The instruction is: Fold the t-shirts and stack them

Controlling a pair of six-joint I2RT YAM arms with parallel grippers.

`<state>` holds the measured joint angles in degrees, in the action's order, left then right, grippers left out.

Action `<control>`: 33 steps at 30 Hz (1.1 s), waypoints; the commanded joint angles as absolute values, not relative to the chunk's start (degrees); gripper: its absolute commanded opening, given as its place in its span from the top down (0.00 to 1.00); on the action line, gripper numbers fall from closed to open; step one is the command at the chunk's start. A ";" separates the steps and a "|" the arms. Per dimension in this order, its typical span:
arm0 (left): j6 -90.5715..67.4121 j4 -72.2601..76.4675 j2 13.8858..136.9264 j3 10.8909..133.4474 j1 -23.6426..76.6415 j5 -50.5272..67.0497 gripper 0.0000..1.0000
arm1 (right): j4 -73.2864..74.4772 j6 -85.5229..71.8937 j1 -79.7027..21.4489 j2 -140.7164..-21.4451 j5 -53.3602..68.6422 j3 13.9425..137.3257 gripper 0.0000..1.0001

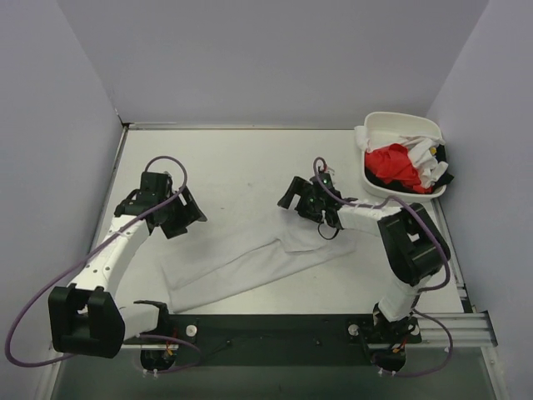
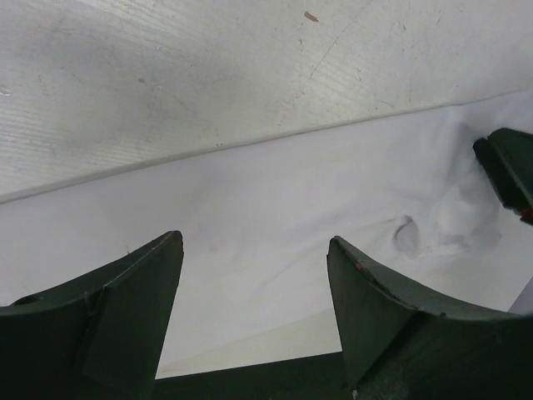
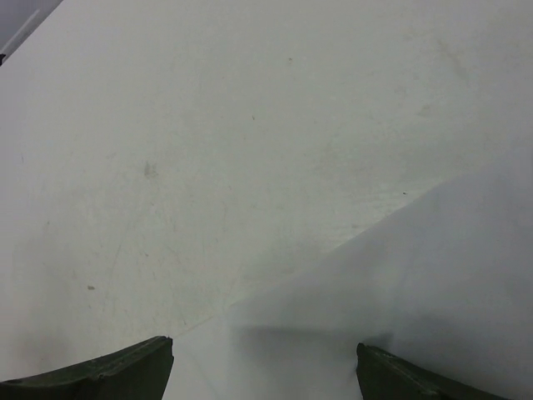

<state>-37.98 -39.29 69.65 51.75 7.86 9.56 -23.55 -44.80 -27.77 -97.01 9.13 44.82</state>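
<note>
Jaws, left and right, gape wide and empty over the white t-shirt (image 1: 250,271).

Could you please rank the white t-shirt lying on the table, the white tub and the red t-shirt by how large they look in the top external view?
1. white t-shirt, spread out long and flat.
2. white tub.
3. red t-shirt, bunched inside the tub and partly hidden, so only its visible part is ranked.
</note>
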 commanded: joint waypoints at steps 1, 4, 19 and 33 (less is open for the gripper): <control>-35.69 -40.96 67.15 54.93 6.42 11.16 0.20 | -11.54 -42.28 -25.32 -108.77 15.20 56.22 0.06; -35.33 -41.57 66.45 55.28 5.98 11.69 0.20 | -6.27 -41.40 -24.26 -115.73 18.19 68.44 0.06; -33.66 -39.29 63.64 54.05 5.10 16.61 0.20 | 2.29 -51.32 -20.30 -150.11 31.54 127.42 0.01; -34.19 -29.09 64.86 50.10 7.90 20.48 0.16 | -18.46 -45.10 -14.33 -110.16 32.78 97.85 0.00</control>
